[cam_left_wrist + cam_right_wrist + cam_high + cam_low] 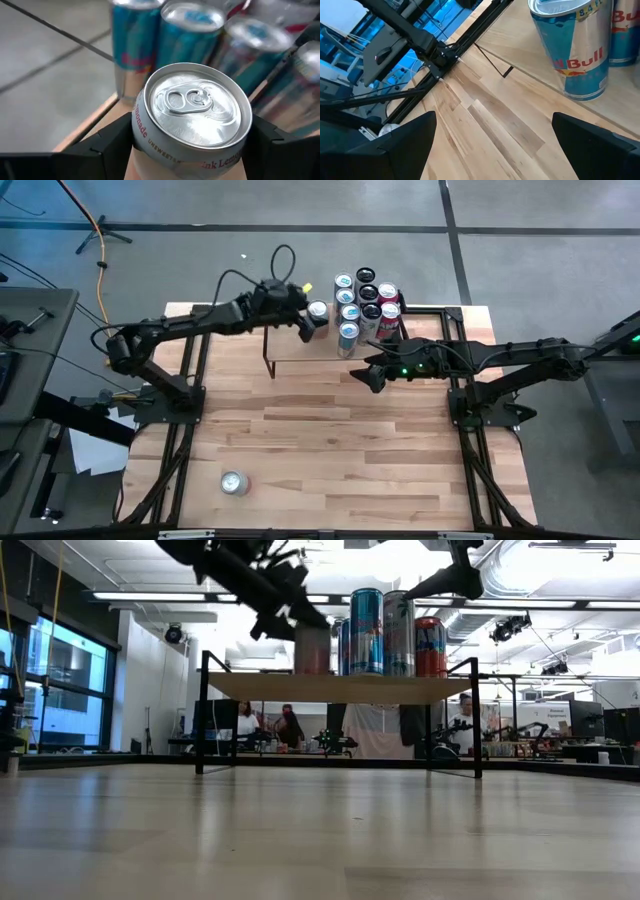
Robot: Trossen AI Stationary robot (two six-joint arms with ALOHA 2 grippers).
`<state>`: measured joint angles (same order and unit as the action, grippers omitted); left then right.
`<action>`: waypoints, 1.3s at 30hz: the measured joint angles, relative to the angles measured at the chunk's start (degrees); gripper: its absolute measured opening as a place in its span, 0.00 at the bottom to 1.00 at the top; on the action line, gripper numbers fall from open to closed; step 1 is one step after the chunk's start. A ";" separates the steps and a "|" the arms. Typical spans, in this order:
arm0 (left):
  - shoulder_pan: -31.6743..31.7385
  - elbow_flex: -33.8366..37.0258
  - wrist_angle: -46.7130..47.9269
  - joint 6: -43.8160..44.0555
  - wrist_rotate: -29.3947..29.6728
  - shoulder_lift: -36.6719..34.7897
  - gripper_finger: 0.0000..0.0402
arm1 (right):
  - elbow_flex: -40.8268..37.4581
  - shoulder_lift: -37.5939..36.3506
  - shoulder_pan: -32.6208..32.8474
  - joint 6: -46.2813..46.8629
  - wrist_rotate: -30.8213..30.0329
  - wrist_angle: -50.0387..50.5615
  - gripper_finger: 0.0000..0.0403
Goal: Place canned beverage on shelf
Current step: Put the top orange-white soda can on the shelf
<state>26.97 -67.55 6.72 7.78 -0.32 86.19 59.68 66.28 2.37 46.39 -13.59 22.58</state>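
A silver-topped can with a pale pink lemonade label (192, 107) stands at the left end of a cluster of several taller cans (365, 305) on the shelf (340, 688), a light wood plank on thin black legs at the table's far side. My left gripper (312, 322) reaches in from the left and is shut on this can (312, 648). My right gripper (372, 375) hangs open over the table just in front of the shelf, beside a blue-and-silver can (575, 50), with nothing between its fingers (490, 145). My left gripper pinches the can's upper side wall (137, 135) between its two fingers (107, 142), one on each side, just under the top rim. The fingers come from the table's left, slanting slightly down. The can stands upright, and its base appears to rest on the shelf plank (312, 673).
Another silver-topped can (233, 483) stands alone near the table's front left. The tall cans crowd the shelf's right half right beside the held can. The shelf's black legs (203, 710) stand on the table; bare wood lies in front of it.
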 joint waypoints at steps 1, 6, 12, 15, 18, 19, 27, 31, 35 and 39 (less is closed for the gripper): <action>-1.28 0.00 -0.86 0.47 2.53 0.00 0.62 | 0.00 0.00 0.00 -0.38 -0.23 0.05 0.96; -5.80 0.00 -4.29 1.64 14.42 0.72 0.62 | 0.00 0.02 0.00 -2.55 -1.49 0.10 0.96; -6.79 0.00 -4.57 3.87 19.78 1.85 0.62 | 0.00 0.02 0.00 -4.21 -1.48 0.59 0.96; -6.77 0.00 -7.11 4.15 19.69 3.06 0.62 | 0.00 0.02 0.00 -4.44 -1.41 0.93 0.96; -6.72 0.00 -8.77 4.15 20.08 4.41 0.62 | 0.00 0.02 0.00 -4.46 -1.40 1.26 0.96; -6.72 0.00 -8.73 4.18 20.58 4.92 0.62 | 0.00 0.02 0.00 -4.46 -1.40 1.54 0.96; -6.53 -0.15 -9.09 4.24 20.36 5.66 0.62 | 0.00 0.02 0.00 -4.46 -0.98 2.49 0.96; -6.57 -0.15 -8.64 3.71 20.33 5.38 0.62 | 0.00 0.02 0.00 -4.46 -0.98 2.52 0.96; -6.61 -0.12 -8.93 2.16 20.36 5.38 0.62 | 0.00 0.02 0.00 -4.46 -0.98 2.54 0.96; -6.59 -0.02 -9.59 2.11 20.35 5.38 0.62 | 0.00 0.02 0.00 -4.41 -0.98 2.64 0.96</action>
<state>20.38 -67.57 -2.86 9.89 20.03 91.57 59.68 66.30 2.37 41.98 -14.57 25.22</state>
